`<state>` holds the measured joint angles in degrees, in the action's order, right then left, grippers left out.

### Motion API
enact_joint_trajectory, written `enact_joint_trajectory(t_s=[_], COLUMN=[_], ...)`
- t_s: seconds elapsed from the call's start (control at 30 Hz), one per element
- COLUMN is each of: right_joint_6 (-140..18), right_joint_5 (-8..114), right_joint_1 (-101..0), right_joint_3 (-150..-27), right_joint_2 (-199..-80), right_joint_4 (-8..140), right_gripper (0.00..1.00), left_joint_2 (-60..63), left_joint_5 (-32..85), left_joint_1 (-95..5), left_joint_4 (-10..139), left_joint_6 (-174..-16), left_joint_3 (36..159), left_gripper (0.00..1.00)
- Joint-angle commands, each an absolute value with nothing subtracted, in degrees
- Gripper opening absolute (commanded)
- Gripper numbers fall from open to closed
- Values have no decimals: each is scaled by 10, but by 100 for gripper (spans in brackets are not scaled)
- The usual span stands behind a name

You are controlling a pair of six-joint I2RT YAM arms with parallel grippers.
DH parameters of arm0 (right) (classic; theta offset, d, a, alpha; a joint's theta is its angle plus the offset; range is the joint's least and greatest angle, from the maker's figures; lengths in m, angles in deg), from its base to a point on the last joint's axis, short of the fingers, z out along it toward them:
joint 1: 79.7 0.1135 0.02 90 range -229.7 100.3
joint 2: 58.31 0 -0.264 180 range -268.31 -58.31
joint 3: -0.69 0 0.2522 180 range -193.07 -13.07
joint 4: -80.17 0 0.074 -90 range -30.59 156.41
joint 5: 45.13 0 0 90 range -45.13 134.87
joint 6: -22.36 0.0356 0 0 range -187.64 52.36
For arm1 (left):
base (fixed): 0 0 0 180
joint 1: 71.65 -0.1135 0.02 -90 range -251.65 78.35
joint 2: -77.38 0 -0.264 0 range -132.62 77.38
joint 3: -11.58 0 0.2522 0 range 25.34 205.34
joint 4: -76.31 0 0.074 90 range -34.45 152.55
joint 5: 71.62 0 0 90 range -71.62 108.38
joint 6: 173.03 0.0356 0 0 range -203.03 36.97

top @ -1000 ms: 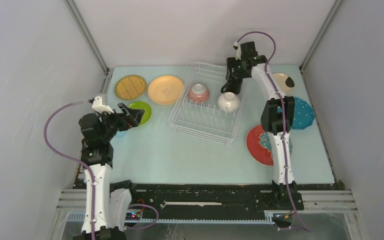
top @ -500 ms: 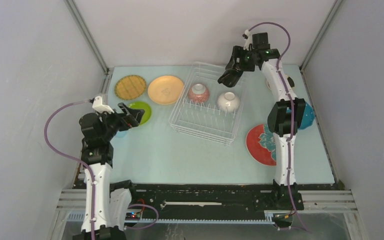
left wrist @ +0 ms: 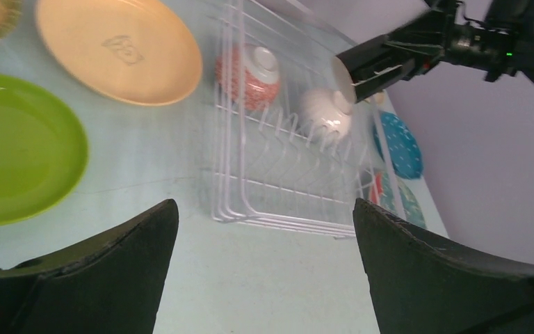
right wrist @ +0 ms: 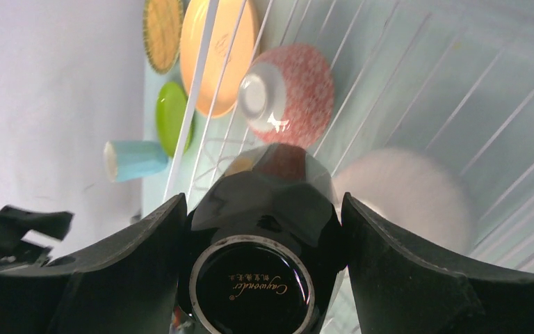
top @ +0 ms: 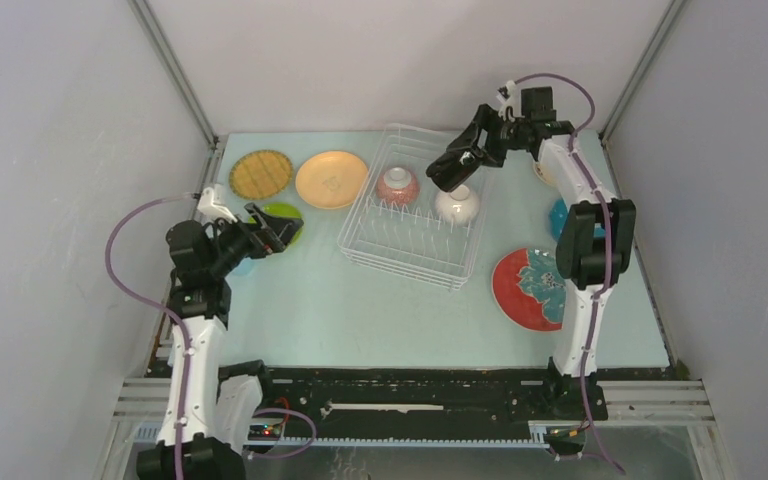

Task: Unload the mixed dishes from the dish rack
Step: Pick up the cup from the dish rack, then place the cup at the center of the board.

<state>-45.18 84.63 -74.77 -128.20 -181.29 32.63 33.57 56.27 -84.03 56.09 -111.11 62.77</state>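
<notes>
The black mug [right wrist: 261,209] hangs over the dish rack [top: 405,262]
The right gripper [top: 455,165] is clamped on it above the white bowl [top: 457,207], which sits in the rack near the tabletop's far edge, beside a red patterned bowl [top: 397,186]. The left gripper [top: 275,230] is spread wide, empty, by the lime green plate [top: 291,211].
</notes>
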Motion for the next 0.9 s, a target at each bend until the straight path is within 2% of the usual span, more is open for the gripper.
enact_joint_trajectory(t_s=[0.0,0.17,0.3,0.4,0.63,0.87], right_joint_6=[-340,-259,-215,-186,-130,-89], right_joint_5=[951,984,997,1012,1059,1086], right_joint_1=[-763,-771,-772,-774,-770,-767], right_joint_3=[-1186,-1054,-981,-936,-852,-811], right_joint_2=[-1694,-1618,-1568,-1534,-1480,-1461], right_joint_4=[475,570,622,650,727,788], right_gripper=[13,13,13,13,14,14], left_joint_2=[330,316,306,270,126,9], left_joint_5=[611,567,446,377,325,306], left_joint_1=[-788,-666,-519,-448,-339,-308], left_joint_4=[642,693,755,834,1008,1093], left_joint_6=[-1144,-1178,-1184,-1203,-1221,-1237], left_joint_3=[621,623,631,619,660,710], left_gripper=[100,100,100,100,100,100])
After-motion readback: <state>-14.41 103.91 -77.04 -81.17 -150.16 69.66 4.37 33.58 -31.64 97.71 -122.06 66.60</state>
